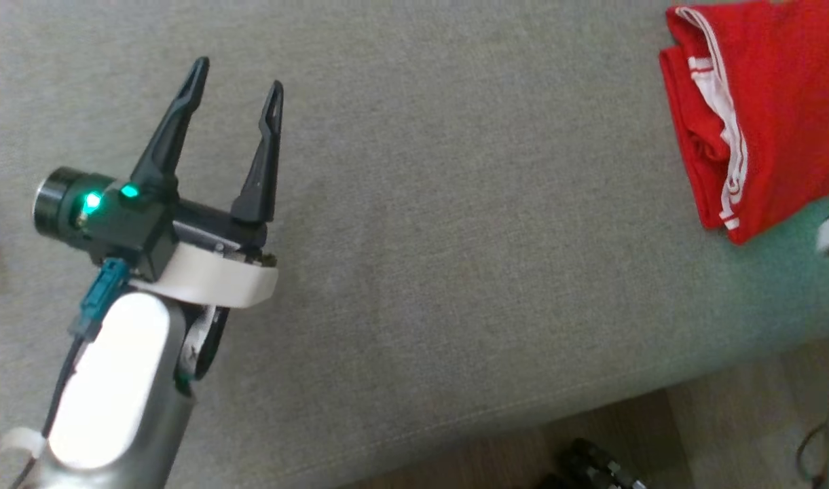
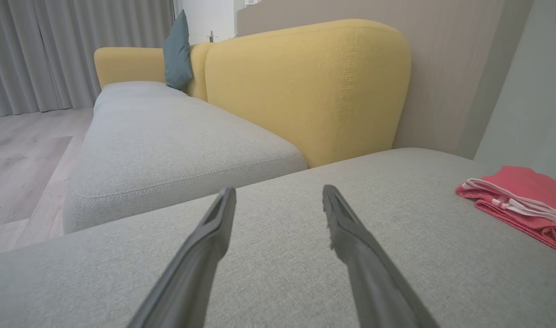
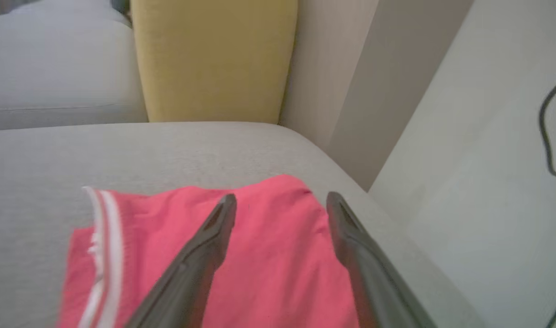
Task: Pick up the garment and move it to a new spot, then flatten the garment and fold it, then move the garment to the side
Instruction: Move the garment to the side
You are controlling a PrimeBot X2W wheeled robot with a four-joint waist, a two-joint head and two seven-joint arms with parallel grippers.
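Observation:
The garment (image 1: pixel 760 109) is red with white stripes. It lies folded on the grey sofa seat (image 1: pixel 455 238) at the far right of the head view. My left gripper (image 1: pixel 237 75) hovers open over the seat's left part, well away from the cloth, nothing between its fingers. From the left wrist camera the garment (image 2: pixel 519 200) lies off to the right of the left gripper (image 2: pixel 278 193). My right gripper (image 3: pixel 280 200) stands open just above the garment (image 3: pixel 268 269), near the seat's right edge, holding nothing.
Yellow backrests (image 2: pixel 305 86) rise behind the seat, with a teal cushion (image 2: pixel 177 52) further along. A pale wall (image 3: pixel 478 136) stands close on the right with a dark cable (image 3: pixel 548 132) on it. Wood floor (image 1: pixel 591 441) lies beyond the seat's front edge.

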